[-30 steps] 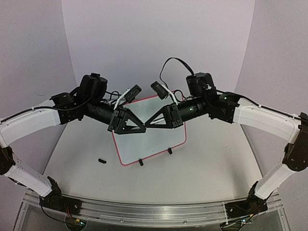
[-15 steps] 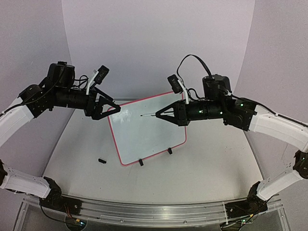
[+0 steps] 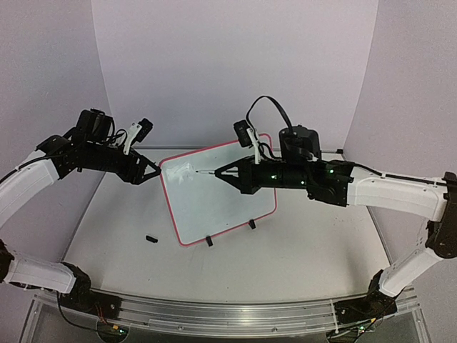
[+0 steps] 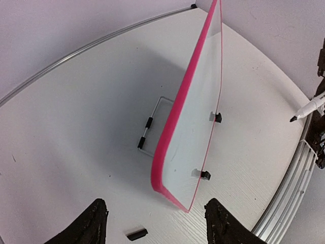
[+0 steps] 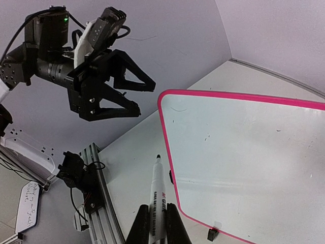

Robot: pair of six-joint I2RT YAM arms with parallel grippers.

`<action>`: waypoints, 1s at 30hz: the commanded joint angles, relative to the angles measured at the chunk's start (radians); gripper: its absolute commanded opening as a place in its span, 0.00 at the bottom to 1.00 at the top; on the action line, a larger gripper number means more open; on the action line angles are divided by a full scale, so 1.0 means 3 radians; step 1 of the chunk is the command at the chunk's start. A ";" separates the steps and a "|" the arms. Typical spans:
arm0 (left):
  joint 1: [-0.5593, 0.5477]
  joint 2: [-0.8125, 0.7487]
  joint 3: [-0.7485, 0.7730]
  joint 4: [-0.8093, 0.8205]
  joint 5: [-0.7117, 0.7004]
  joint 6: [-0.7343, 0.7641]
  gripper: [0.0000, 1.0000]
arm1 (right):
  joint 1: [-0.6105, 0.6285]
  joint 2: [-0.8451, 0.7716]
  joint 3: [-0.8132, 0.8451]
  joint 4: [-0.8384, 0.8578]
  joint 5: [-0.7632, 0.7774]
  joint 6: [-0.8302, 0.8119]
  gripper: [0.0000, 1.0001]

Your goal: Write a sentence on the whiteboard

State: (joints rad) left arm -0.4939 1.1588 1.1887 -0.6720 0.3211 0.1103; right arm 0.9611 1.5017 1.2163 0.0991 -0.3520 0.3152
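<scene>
A: Where is the whiteboard [image 3: 221, 200]?

B: Mid-table, propped up and leaning back on its 2 black clip feet [image 3: 208, 241], with its face toward the arms. I see only faint specks on it and no legible writing, so I judge the sentence has not been started.

A: And the marker [image 5: 157, 195]?

B: The right gripper [image 3: 227, 174] is clamped on its barrel. The uncapped tip points at the board's upper left corner, and the left wrist view shows it clear of the face.

A: What about the other arm?

B: The left gripper [image 5: 144, 97] is just beside the board's left edge, with its jaws apart and nothing in them. A small black piece [image 3: 151, 239] lies on the table [image 3: 307, 243] in front. It may be the cap, but I cannot tell.

A: So how should the first stroke go?

B: Bring the tip in squarely and press lightly, because I expect a propped board to tip or slide under a hard push. Start high and left to leave room for the whole line. The left gripper could steady the frame, provided it keeps off the writing area.
</scene>
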 commanded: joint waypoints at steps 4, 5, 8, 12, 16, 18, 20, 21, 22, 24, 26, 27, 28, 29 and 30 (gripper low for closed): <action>0.0189 0.0141 -0.0084 0.0216 0.0500 0.0049 0.52 | 0.0056 0.0195 0.0132 0.0328 0.0058 0.0023 0.00; 0.0191 0.0167 -0.0085 0.0217 0.0539 0.0057 0.50 | 0.0055 0.0208 0.0136 0.0334 0.0058 0.0023 0.00; 0.0194 0.0199 -0.0111 0.0277 0.0665 0.0056 0.48 | 0.0062 0.0250 0.0142 0.0340 0.0056 0.0023 0.00; 0.0196 0.0304 -0.0092 0.0321 0.0700 0.0045 0.45 | 0.0060 0.0286 0.0153 0.0345 0.0041 0.0028 0.00; 0.0199 0.0438 -0.0029 0.0285 0.0667 0.0045 0.39 | 0.0062 0.0291 0.0156 0.0355 0.0038 0.0028 0.00; 0.0201 0.0438 -0.0034 0.0304 0.0692 0.0041 0.37 | 0.0060 0.0285 0.0147 0.0356 0.0043 0.0023 0.00; 0.0209 0.0433 -0.0042 0.0319 0.0697 0.0040 0.33 | 0.0060 0.0278 0.0131 0.0362 0.0058 0.0018 0.00; 0.0213 0.0424 -0.0051 0.0330 0.0715 0.0039 0.31 | 0.0060 0.0273 0.0120 0.0365 0.0067 0.0015 0.00; 0.0220 0.0419 -0.0061 0.0345 0.0738 0.0037 0.29 | 0.0059 0.0266 0.0109 0.0366 0.0077 0.0013 0.00; 0.0229 0.0428 -0.0075 0.0356 0.0794 0.0034 0.25 | 0.0060 0.0242 0.0084 0.0367 0.0102 0.0013 0.00; 0.0231 0.0449 -0.0077 0.0357 0.0861 0.0033 0.22 | 0.0060 0.0208 0.0042 0.0369 0.0128 0.0009 0.00; 0.0232 0.0458 -0.0077 0.0358 0.0882 0.0037 0.20 | 0.0061 0.0194 0.0026 0.0366 0.0140 0.0007 0.00; 0.0234 0.0469 -0.0076 0.0358 0.0898 0.0041 0.18 | 0.0061 0.0181 0.0011 0.0367 0.0152 0.0003 0.00; 0.0235 0.0478 -0.0076 0.0358 0.0913 0.0046 0.16 | 0.0061 0.0168 -0.0003 0.0366 0.0163 0.0000 0.00; 0.0235 0.0482 -0.0077 0.0359 0.0924 0.0052 0.13 | 0.0060 0.0160 -0.0012 0.0366 0.0175 -0.0002 0.00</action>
State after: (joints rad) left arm -0.4302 1.2985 1.1576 -0.5986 0.5522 0.1111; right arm 0.9722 1.5764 1.2166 0.1726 -0.3282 0.3164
